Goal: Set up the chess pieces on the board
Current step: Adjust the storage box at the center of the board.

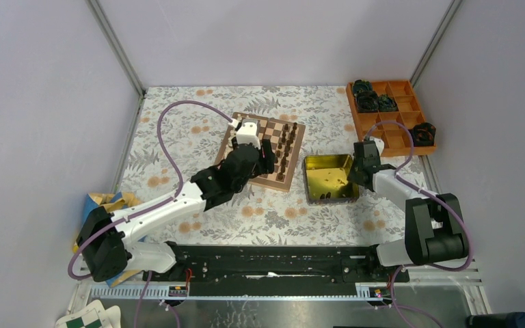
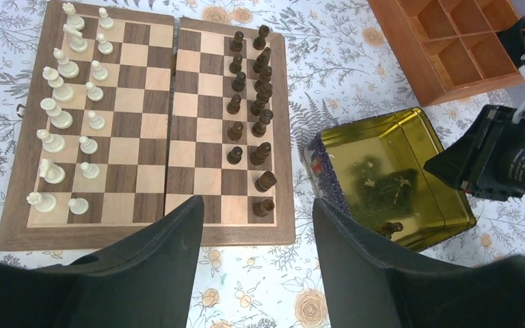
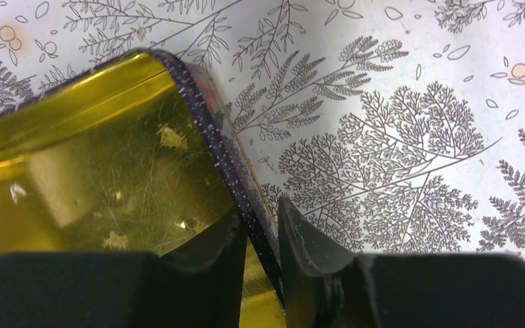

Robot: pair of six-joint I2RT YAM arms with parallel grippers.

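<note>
2 dark pieces lie in the tin (image 2: 383, 140) beside the board (image 2: 195, 140).

The board (image 2: 140, 130) is free in the middle, between cream pieces (image 2: 61, 119) and dark pieces (image 2: 249, 109). The yellow tin (image 2: 383, 174) stands beside it, a narrow strip of table (image 2: 301, 102) between.

board (image 2: 143, 137): smooth wood, satin sheen, brown wood border
chess pieces (image 2: 260, 154): turned wood, dark brown and pale cream, slight gloss
tin (image 2: 376, 137): shiny yellow metal inside, scuffed; outer wall dark, speckled
tabletop (image 3: 396, 137): matt printed floral covering
left hand (image 2: 256, 205): matt black plastic fingers, faintly grained
</note>
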